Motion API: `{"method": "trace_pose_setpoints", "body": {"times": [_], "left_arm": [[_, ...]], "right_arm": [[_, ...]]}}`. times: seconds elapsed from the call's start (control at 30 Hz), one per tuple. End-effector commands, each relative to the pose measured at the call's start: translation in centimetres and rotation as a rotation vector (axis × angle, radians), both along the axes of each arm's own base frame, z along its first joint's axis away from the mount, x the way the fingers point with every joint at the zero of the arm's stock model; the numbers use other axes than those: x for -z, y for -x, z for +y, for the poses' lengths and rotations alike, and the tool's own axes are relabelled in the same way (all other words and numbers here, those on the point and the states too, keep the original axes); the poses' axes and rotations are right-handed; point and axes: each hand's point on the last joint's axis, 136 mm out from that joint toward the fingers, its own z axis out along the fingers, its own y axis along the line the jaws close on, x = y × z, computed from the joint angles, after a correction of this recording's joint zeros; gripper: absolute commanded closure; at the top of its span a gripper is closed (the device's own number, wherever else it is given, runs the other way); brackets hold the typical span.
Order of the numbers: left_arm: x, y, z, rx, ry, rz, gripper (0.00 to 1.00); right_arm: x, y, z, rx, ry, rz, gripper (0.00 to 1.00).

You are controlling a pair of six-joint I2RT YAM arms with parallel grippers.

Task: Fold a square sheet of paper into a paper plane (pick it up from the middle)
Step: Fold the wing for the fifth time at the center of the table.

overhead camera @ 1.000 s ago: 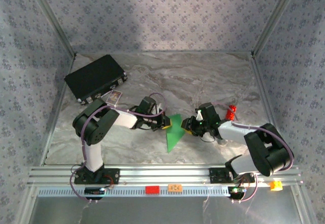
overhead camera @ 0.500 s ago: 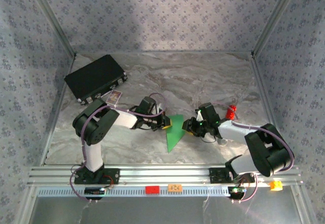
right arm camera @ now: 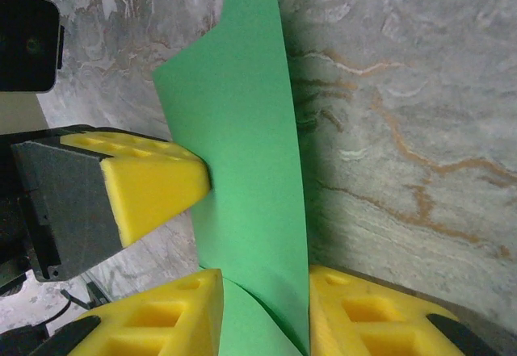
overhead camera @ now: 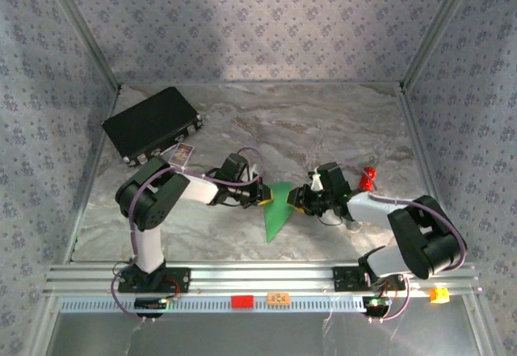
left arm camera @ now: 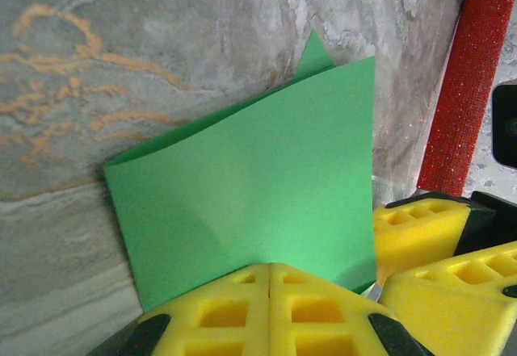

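The creased square sheet of paper (overhead camera: 276,211) sits mid-frame on the marbled surface (overhead camera: 307,122); the left claw (left arm camera: 269,279) is pressed together on the sheet's near edge; the right claw (right arm camera: 266,291) stands apart, green paper between its fingers.

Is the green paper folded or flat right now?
Folded: the square sheet of paper shows two layers joined along a crease, with the back layer's corner peeking above the front one.
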Motion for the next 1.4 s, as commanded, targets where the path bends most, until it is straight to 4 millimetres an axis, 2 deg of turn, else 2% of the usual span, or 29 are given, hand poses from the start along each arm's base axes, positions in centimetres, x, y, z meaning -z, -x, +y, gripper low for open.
{"method": "trace_pose_setpoints", "body": {"times": [0.0,0.23,0.63,0.8,1.37], "left_arm": [[1.0,0.5,0.7,-0.006,-0.022,0.034,0.97],[0.9,0.4,0.6,-0.005,-0.019,0.031,0.97],[0.8,0.4,0.7,-0.008,-0.019,0.028,0.97],[0.7,0.3,0.6,-0.007,-0.015,0.028,0.97],[0.6,0.2,0.5,-0.005,-0.011,0.027,0.97]], "right_arm": [[0.0,0.1,0.5,-0.017,-0.041,0.01,0.67],[-0.1,-0.3,1.1,-0.05,-0.069,0.002,0.68],[1.1,-0.4,0.0,-0.05,-0.017,0.03,0.67],[0.7,-0.7,0.7,-0.073,-0.066,0.017,0.71],[0.3,-1.3,1.0,-0.116,-0.1,-0.004,0.77]]}}
